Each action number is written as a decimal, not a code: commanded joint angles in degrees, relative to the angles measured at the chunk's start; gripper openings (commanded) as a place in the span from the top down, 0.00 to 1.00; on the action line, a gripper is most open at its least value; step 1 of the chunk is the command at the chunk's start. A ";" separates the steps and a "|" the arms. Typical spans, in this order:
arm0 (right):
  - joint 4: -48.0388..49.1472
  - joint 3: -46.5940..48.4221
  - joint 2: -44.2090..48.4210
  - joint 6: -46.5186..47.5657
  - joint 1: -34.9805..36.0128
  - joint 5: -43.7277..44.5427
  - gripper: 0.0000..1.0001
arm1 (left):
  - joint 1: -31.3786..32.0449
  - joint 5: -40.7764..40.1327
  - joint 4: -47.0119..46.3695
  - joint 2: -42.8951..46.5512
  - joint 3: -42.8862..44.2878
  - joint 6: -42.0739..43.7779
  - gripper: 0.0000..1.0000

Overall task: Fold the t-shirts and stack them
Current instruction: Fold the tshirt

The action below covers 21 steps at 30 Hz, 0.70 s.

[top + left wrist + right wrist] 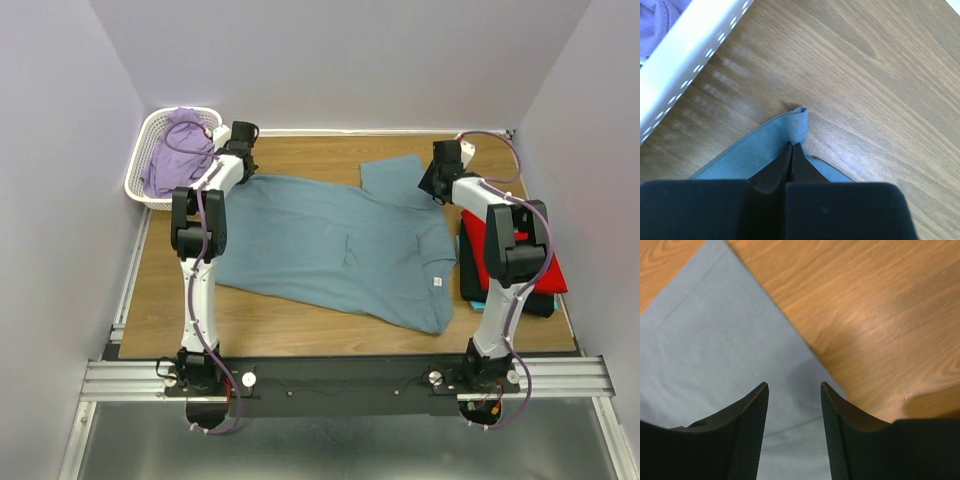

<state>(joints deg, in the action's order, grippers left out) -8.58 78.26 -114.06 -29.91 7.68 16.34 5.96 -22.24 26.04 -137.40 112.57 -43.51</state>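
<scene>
A dusty blue-grey t-shirt (pixel 340 250) lies spread flat across the table, its white neck label (pixel 438 281) toward the right. My left gripper (pixel 244 168) is at the shirt's far-left corner beside the basket. In the left wrist view it (pixel 791 145) is shut, pinching the hemmed corner (pixel 787 127). My right gripper (pixel 432 182) hovers over the far-right sleeve; its jaws (pixel 792 385) stand open above the cloth (pixel 715 350) with nothing between them. A red t-shirt (pixel 550 275) lies folded at the right edge, with a turquoise one (pixel 478 305) showing beneath it, both partly hidden by the right arm.
A white lattice basket (pixel 140 175) holding a purple garment (pixel 178 148) stands at the far-left corner, its wall (pixel 685 65) close to the left gripper. Bare wooden table (pixel 880 315) lies right of the sleeve. A dark item (pixel 545 303) sits under the red shirt.
</scene>
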 commanded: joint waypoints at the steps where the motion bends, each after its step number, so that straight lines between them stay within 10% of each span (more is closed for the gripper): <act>1: -1.08 4.26 -3.79 1.17 -0.83 4.14 0.46 | -1.30 1.85 1.12 1.52 -2.71 1.76 1.00; 14: -3.37 8.75 -11.27 -0.85 -1.18 2.91 0.48 | -2.44 4.66 -1.52 2.93 -5.35 3.25 1.00; 21: -3.46 10.07 -10.83 -1.29 -1.35 1.50 0.71 | -2.44 6.33 -3.45 3.54 -5.52 4.83 1.00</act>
<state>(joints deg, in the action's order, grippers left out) -10.20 86.19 -123.39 -30.48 6.72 18.55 3.90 -18.13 22.57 -135.11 108.29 -40.36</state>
